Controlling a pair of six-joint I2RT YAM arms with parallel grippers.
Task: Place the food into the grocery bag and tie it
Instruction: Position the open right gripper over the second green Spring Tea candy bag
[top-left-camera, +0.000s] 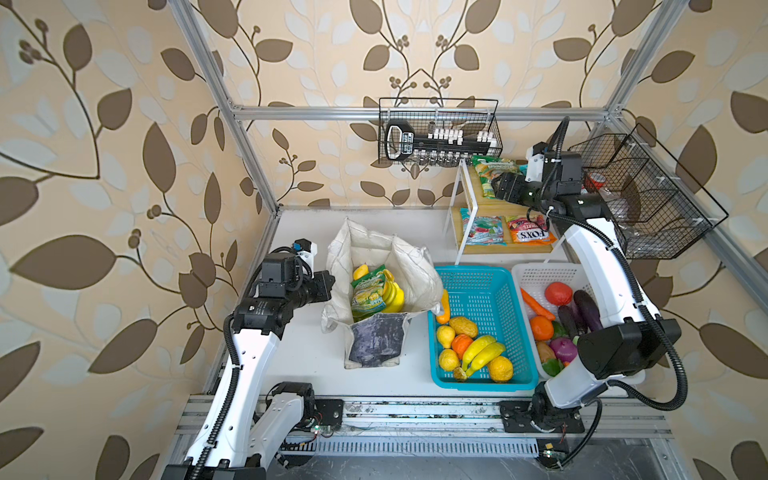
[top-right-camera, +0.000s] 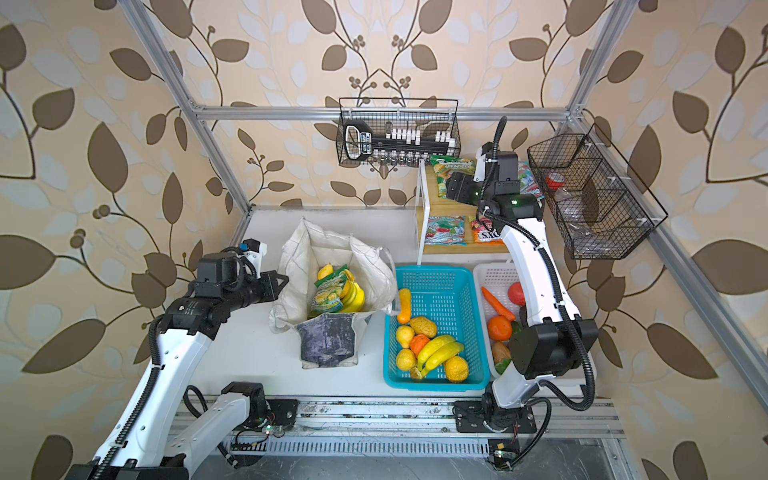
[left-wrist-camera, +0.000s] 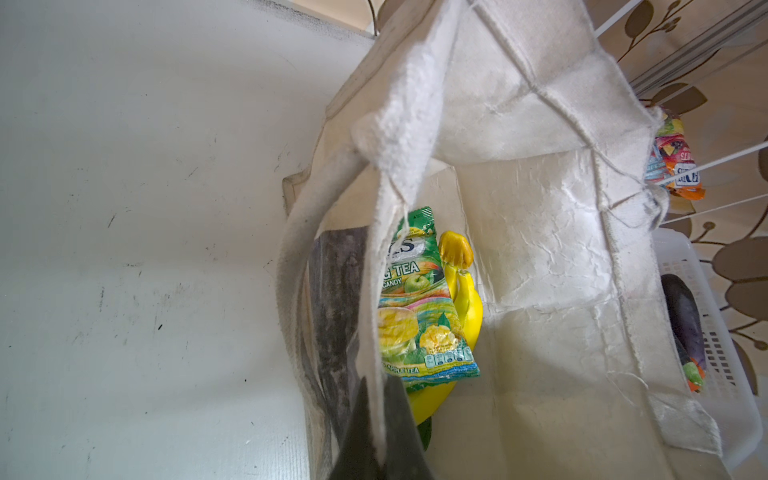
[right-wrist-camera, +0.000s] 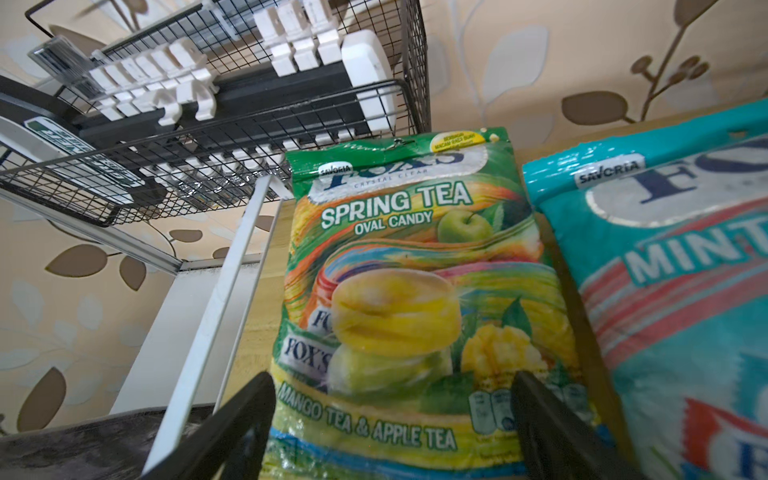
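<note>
Top views: grocery bag stands open mid-table, just left of turquoise basket. Inside the bag: green-yellow packet, banana bunch, small yellow fruit. At the bag's left rim sits the left gripper, jaws together. Across the table the right gripper is over the upper tier of the wooden shelf, at a second green packet. More toy fruit lies in the turquoise basket, vegetables in the white basket.

Left wrist: dark fingers pinched shut on the rim of the bag. The green-yellow packet and bananas show down inside the mouth.

Right wrist: pincer wide, fingers on either side of the second green packet's lower end. Packet lies flat on the shelf. Cannot tell whether the fingers touch it. A teal packet lies just beside it.
</note>
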